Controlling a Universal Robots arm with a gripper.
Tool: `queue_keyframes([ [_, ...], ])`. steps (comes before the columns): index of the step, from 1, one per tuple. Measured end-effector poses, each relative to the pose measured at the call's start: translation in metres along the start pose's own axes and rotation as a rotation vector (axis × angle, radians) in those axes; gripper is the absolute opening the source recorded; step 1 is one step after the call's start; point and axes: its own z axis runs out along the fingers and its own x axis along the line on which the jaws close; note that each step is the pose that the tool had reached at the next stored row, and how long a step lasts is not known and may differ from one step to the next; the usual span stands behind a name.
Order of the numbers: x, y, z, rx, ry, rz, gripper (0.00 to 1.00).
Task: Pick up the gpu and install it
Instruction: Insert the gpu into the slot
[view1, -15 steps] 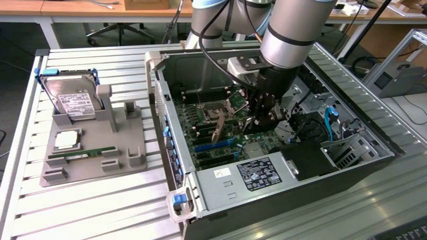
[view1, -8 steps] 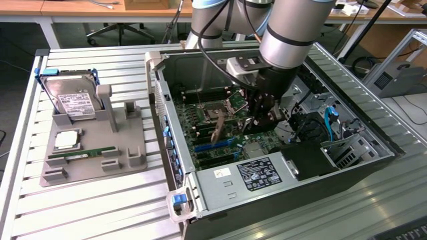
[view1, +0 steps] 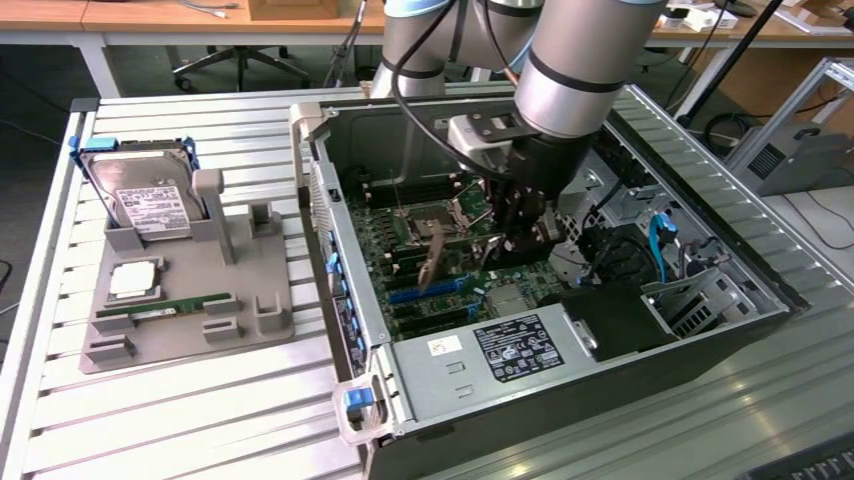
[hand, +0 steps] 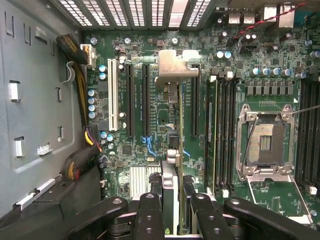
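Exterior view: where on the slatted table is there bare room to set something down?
Bare table below the grey parts stand at the exterior view's lower left, and beyond the computer case at lower right. Crowded: the stand, and inside the case where the gripper holds the gpu.

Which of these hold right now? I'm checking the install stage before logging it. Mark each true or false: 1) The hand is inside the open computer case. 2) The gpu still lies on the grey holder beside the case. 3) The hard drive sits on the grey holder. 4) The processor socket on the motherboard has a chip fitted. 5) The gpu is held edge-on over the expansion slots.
1) True: the hand is down inside the computer case.
2) False: the gpu is gripped in the hand, above the motherboard.
3) True: the hard drive rests on the grey holder.
4) False: the processor socket stands open and empty.
5) True: it stands edge-on over the expansion slots.
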Motion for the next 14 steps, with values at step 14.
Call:
queue_keyframes([
  [14,-0.0002,0.0027,0.0000,0.0000,0.0000,0.000,0.27],
])
